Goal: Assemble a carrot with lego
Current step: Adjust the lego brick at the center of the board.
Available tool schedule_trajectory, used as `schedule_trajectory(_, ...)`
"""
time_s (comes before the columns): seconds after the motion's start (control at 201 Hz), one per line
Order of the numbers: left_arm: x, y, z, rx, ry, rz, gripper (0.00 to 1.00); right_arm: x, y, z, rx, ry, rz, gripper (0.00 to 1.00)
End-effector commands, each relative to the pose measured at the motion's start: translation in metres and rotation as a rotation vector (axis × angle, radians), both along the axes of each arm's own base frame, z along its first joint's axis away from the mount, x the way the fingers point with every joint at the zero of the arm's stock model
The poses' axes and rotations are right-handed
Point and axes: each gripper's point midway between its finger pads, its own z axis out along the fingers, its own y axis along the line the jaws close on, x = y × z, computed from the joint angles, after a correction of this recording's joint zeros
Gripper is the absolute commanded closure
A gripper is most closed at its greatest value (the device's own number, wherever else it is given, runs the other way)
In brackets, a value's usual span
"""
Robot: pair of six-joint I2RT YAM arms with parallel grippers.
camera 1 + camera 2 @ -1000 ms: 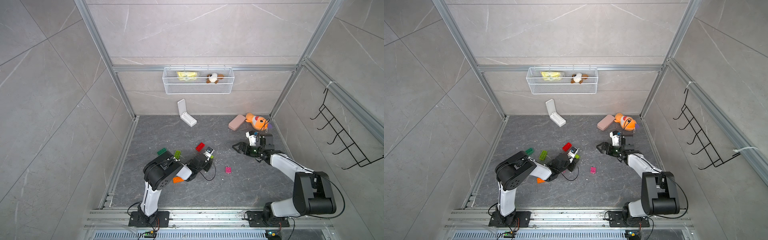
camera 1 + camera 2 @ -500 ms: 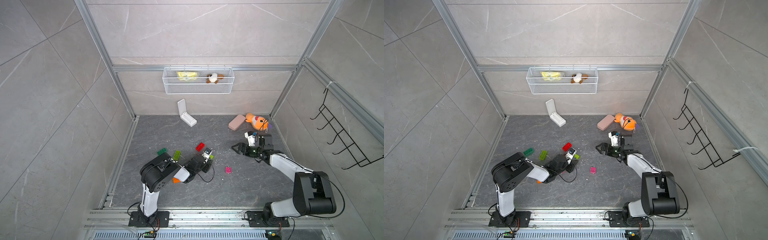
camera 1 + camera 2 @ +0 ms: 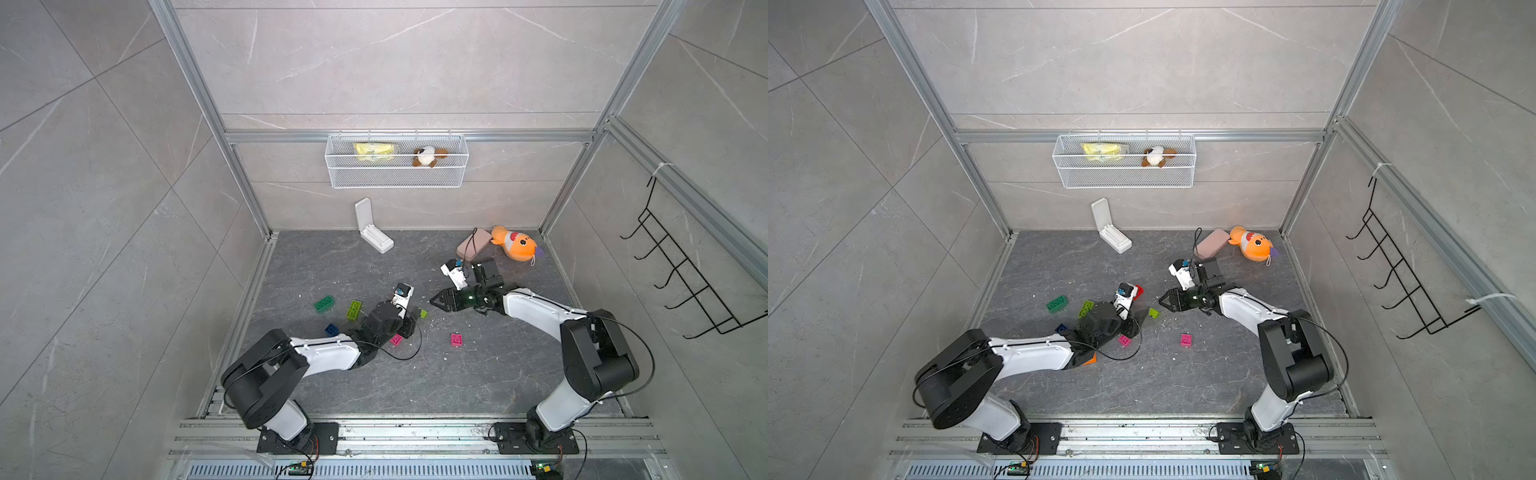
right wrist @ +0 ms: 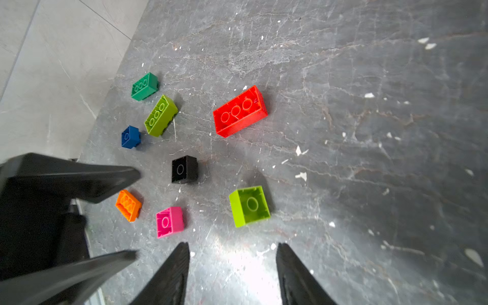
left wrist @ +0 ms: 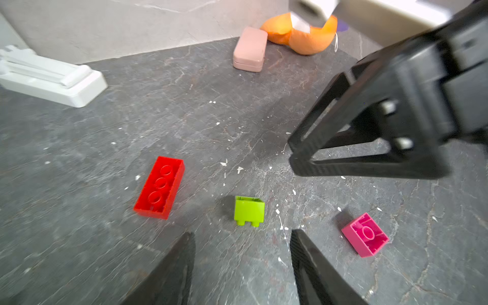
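Scanning from my left, the lego lies loose on the dark floor (image 3: 478, 386), every brick single and several turned hollow side up. Nearest the left wall is a dark green brick (image 3: 324, 304). A lime oblong brick (image 3: 354, 309) lies just beside it, and a blue brick (image 3: 331, 329) lies nearer the arms' bases. An orange brick (image 3: 1090, 359) peeks out from under my left forearm.

The left claw (image 5: 241, 236) is low over the floor with its jaws apart and nothing between them. A black brick (image 4: 184, 169) and a pink brick (image 4: 169, 221) lie near its fingers, and the red brick (image 5: 159, 188) is ahead and off to one side. The small lime brick (image 5: 249, 210) lies on its side right in front of that gap, touching neither finger.

That brick sits between the two claws. The right claw (image 4: 232, 246) points at it from the other side, jaws likewise apart and empty, tips just short of the brick. Further right, a second pink brick (image 3: 456, 340) lies alone.

By the back wall are the white case (image 3: 373, 226), the pink case (image 3: 473, 244) and the plush fish (image 3: 515, 248), well apart from the bricks.
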Motion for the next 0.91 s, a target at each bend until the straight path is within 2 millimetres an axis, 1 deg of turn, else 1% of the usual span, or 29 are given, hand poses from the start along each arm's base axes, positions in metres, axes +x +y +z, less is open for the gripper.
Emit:
schedule_trajectory(0.0,-0.002,0.032,-0.001,0.029,0.056,0.126,0.39,0.002,0.012,-0.012,-0.057,0.007,0.058,0.51)
schedule_trajectory(0.134,0.0,0.054,0.004,0.02,0.097,0.197,0.39,-0.001,0.025,-0.025,-0.113,0.018,0.109,0.57)
schedule_trajectory(0.328,0.005,0.073,0.009,-0.015,0.114,0.246,0.39,-0.004,0.034,-0.04,-0.196,0.02,0.155,0.62)
schedule_trajectory(0.463,0.006,0.08,0.012,-0.016,0.11,0.259,0.39,-0.009,0.036,-0.05,-0.252,0.025,0.179,0.67)
schedule_trajectory(0.627,0.008,0.086,0.01,-0.007,0.116,0.269,0.39,-0.017,0.039,-0.054,-0.313,0.01,0.205,0.71)
schedule_trajectory(0.776,0.008,0.09,0.008,-0.009,0.12,0.279,0.39,-0.022,0.039,-0.057,-0.381,-0.009,0.219,0.74)
schedule_trajectory(0.901,0.008,0.094,0.007,-0.006,0.12,0.284,0.39,-0.029,0.041,-0.057,-0.421,-0.026,0.232,0.73)
